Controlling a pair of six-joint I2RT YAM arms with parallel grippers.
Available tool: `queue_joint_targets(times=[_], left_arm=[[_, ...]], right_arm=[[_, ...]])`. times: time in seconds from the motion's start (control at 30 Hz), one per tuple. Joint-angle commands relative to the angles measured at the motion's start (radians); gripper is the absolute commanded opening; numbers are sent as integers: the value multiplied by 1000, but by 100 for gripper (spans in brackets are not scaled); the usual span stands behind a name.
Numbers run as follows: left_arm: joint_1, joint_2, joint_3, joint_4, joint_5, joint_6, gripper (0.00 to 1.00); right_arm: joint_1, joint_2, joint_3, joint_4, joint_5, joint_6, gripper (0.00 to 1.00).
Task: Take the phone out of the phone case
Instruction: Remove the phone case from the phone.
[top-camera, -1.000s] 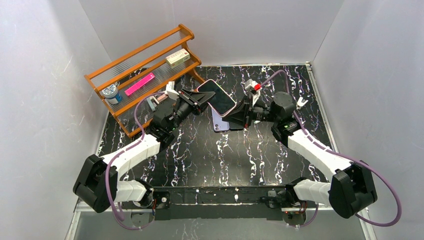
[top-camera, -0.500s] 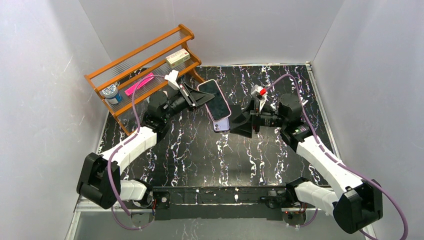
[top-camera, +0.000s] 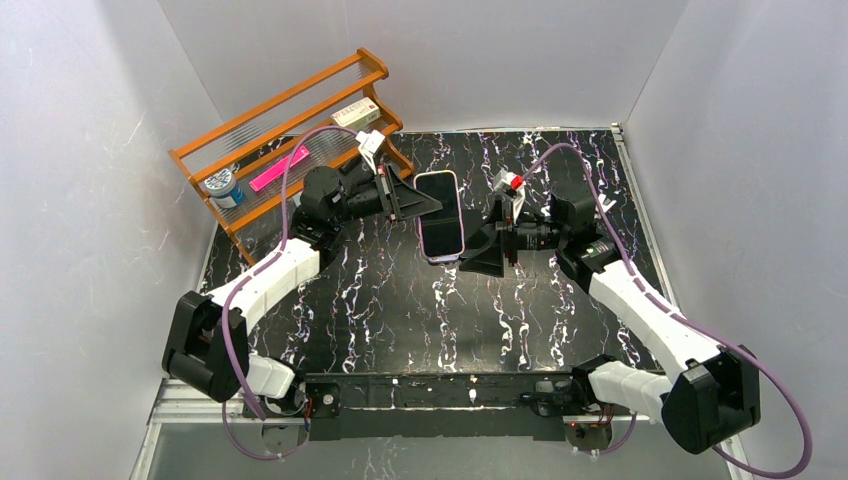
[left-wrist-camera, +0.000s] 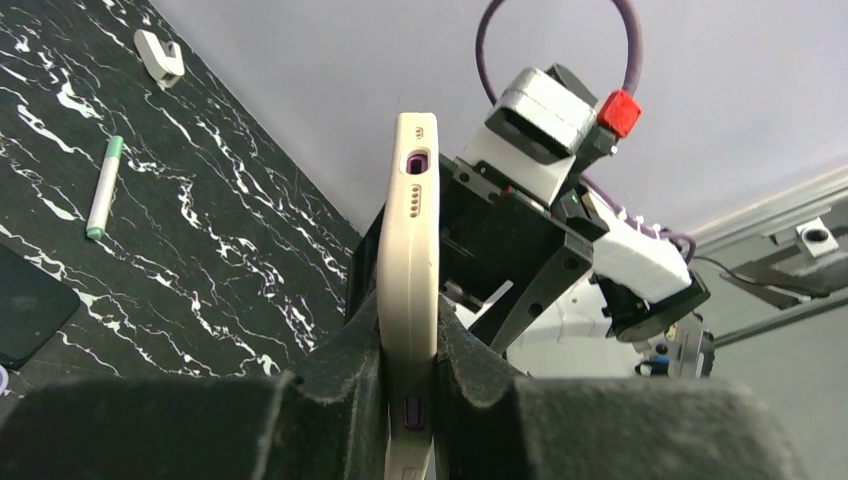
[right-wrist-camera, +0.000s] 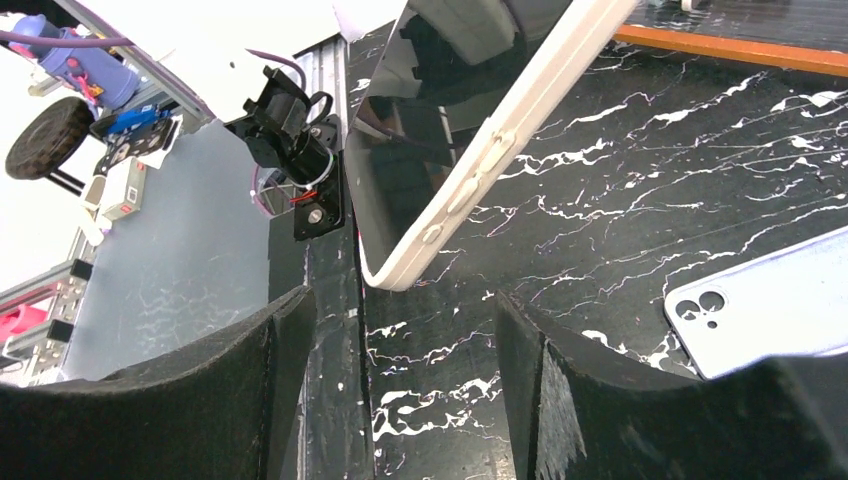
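Pinching phone (top-camera: 440, 213) by its flat faces, left pincer (left-wrist-camera: 408, 345) is closed on it. Handset is held aloft over worktop (top-camera: 400, 300), cream phone case (left-wrist-camera: 408, 230) not yet off. Right pincer (right-wrist-camera: 405, 315) is spread wide, empty, just beside lower corner. Risk: single grip is levered by any push — phone could be twisted loose and dropped onto lavender slab (right-wrist-camera: 760, 300) below. Case and phone may be gripped together, so nothing is separated.

No legible text, brand, number or sign in any view. Markings on the small box (top-camera: 355, 114) on the wooden rack (top-camera: 262, 110): too small to read. Label on the blue-lidded jar (top-camera: 222, 186) on the same rack: too small to read. Cream phone case (left-wrist-camera: 408, 250) and dark phone screen (top-camera: 440, 208): nothing readable.
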Motion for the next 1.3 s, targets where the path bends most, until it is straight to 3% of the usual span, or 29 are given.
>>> queue_joint_targets(times=[0.0,0.27,0.5,1.0,1.27], left_arm=[[0,-5,61,50,83,28,0],[0,11,93,50,123,27,0],[0,14,108,51,144,6,0],[0,13,99,48,157,22,0],[-7,19,123,46,180,-2,0]], right_arm=[[0,27,66,39,-65,-16,72],[3,97,112,43,-133,-26,63],[8,127,151,-11,-164,-81,44],[13,131,181,-24,-173,-94,50],[33,133,191,-46,-154,-148,30]])
